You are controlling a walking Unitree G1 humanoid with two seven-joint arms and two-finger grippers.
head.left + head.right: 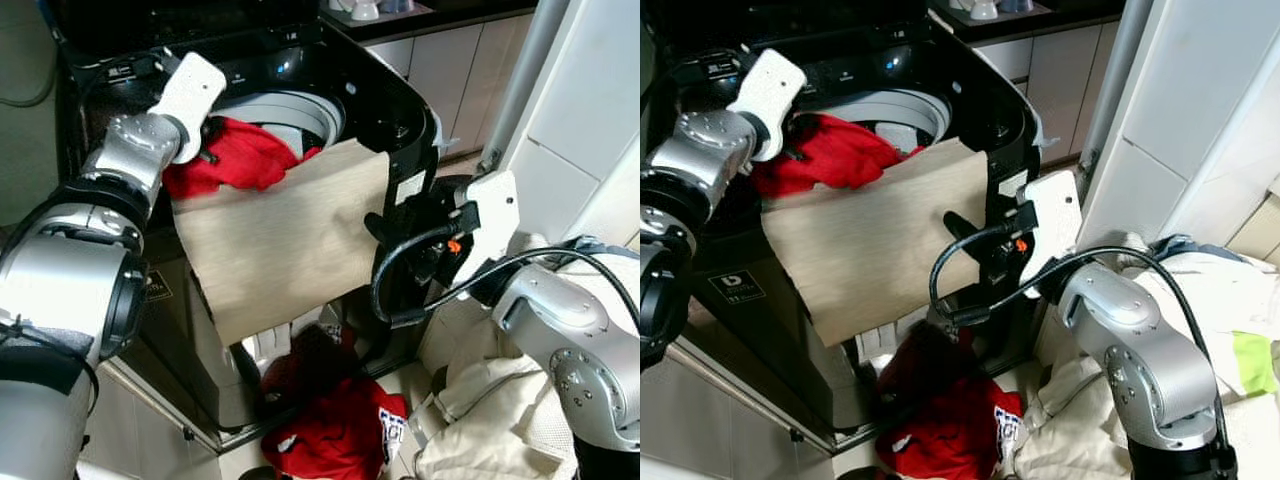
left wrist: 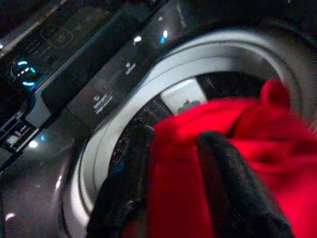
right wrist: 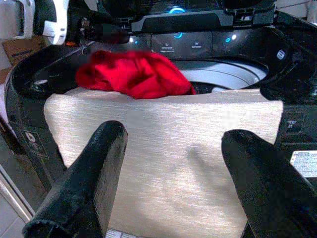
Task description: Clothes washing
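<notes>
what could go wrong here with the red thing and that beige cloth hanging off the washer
The left gripper grips the red garment at the drum's rim, not yet inside; letting go too soon could drop it outside. The beige cloth hangs mostly down the washer's front, so it may slide to the floor onto the red clothes there. The open right gripper is off the cloth and cannot catch it.

The head views are evenly bright and sharp, while the left wrist view is dim, blurred, with small glare spots.
</notes>
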